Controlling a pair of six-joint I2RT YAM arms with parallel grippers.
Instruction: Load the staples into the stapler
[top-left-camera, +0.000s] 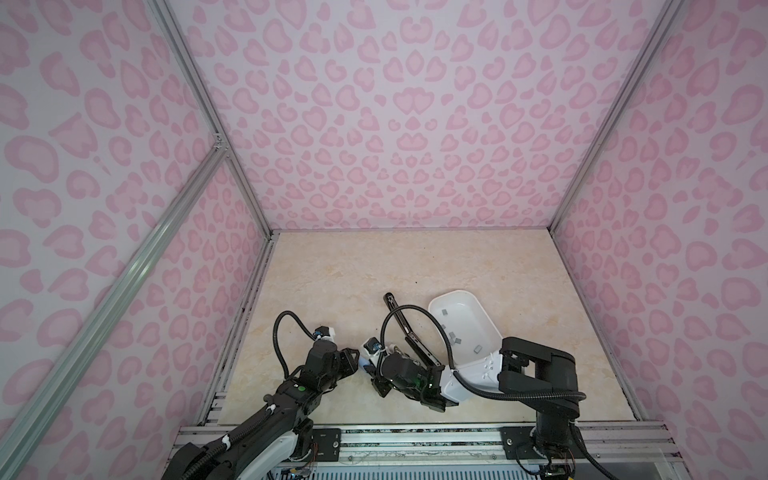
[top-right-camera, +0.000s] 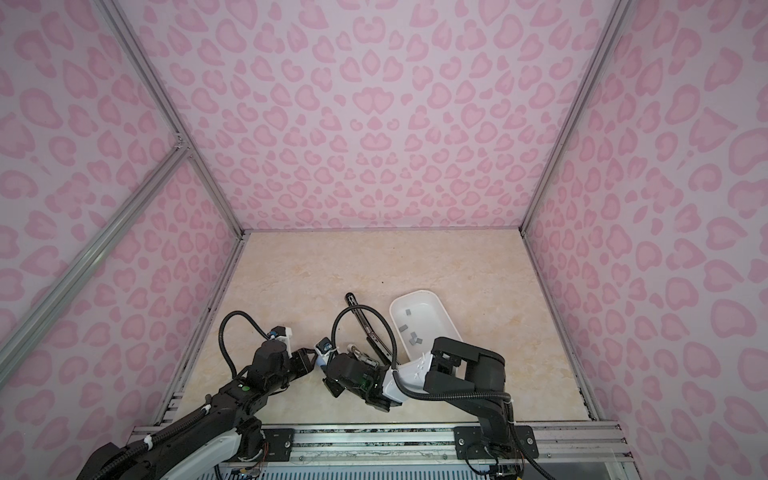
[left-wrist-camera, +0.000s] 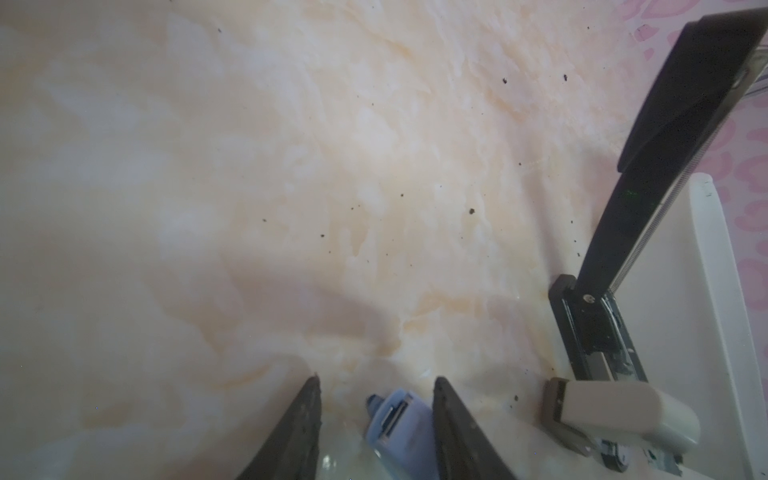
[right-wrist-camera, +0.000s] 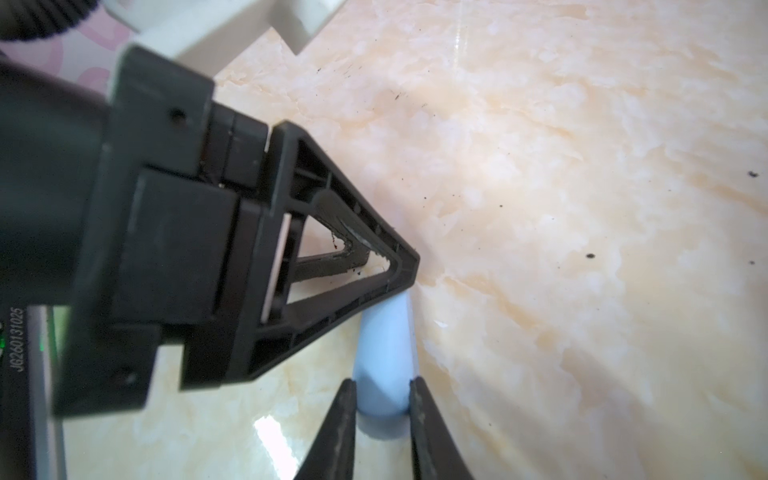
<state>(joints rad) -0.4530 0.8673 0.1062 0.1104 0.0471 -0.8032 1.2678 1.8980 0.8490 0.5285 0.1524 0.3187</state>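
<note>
**Bracketing the small stapler from both ends**

Pinching the rear of the pale blue stapler in the right gripper, with both fingers pressing flat against its sides in the right wrist view. Straddling the opposite nose end with the left gripper, jaws standing apart, one finger lying just against the casing and a gap showing beside the other. Not clamping there yet, by the look of it.

Keeping the stapler low near the front edge of the table, resting or just lifted, hard telling which. Running its long axis straight from one claw to the other, with the metal magazine mouth facing the left claw.

Probably setting up to open it, anchoring with the right and pulling with the left along that same axis. Risking a twist of the casing if closing off-line.

Leaving the staples loose in the white tray, well apart from both claws. Lying beyond the opened black stapler and the beige stapler, on the right arm's side. Judging the right arm the nearer one for fetching them, though needing a freed claw first.
</note>
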